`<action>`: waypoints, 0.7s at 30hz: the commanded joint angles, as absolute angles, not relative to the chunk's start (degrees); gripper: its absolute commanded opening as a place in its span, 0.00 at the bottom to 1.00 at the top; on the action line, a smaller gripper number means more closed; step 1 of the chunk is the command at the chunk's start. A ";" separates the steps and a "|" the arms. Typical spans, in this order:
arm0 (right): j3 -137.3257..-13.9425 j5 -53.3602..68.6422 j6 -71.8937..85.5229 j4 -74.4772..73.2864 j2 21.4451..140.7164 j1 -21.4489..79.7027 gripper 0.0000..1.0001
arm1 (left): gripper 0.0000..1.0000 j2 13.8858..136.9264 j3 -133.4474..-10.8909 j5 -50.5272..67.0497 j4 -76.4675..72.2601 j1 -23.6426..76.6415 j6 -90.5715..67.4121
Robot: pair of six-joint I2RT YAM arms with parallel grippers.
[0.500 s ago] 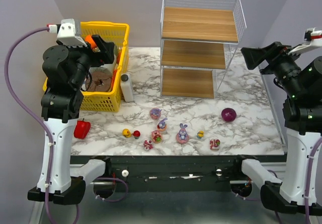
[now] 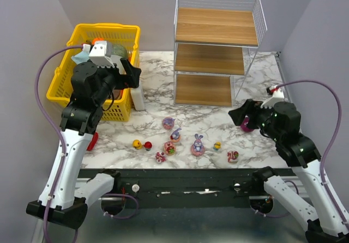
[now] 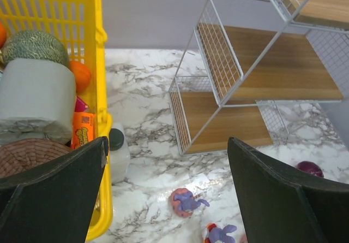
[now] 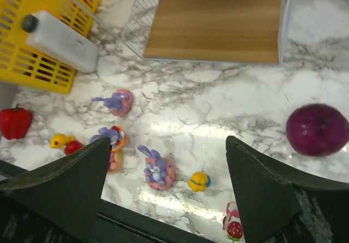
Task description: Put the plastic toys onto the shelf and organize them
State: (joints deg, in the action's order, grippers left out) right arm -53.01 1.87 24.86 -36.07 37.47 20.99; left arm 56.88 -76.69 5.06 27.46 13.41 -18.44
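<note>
Currently, both arms stand lower and farther forward than half a second ago. The left gripper [image 2: 131, 72], formerly raised over the middle of the yellow basket [image 2: 117, 28], now hangs over the basket's right rim. The right gripper [image 2: 240, 114], formerly high at the table's right edge, now hovers well above the table and covers part of the purple ball in the top view. The toys and the shelf have not moved.

Both grippers: jaws spread wide, nothing between the fingers.

The plastic toys [image 2: 170, 148] are nine small figurines in a loose cluster on the marble table top [image 2: 152, 114], near its front edge. They are well apart from the shelf [image 2: 216, 27], whose three wooden boards are bare. Colours: purple on pink bases, yellow, red-pink.

The largest bunny-eared figurine [image 4: 156, 170] has its ears directed to the upper left in the right wrist view. A second purple figurine [image 4: 114, 102] appears to lie on its side, long axis across the picture, ears to the left; from above this is not certain.
</note>
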 commanded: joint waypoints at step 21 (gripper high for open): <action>-43.24 -2.20 47.46 -62.49 46.05 27.86 0.65 | 0.99 59.76 -72.60 7.39 24.26 15.29 -21.62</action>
State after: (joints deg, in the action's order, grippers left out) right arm -43.86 -3.92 44.60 -55.70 46.46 27.31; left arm 59.24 -73.34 7.29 25.32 15.14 -21.12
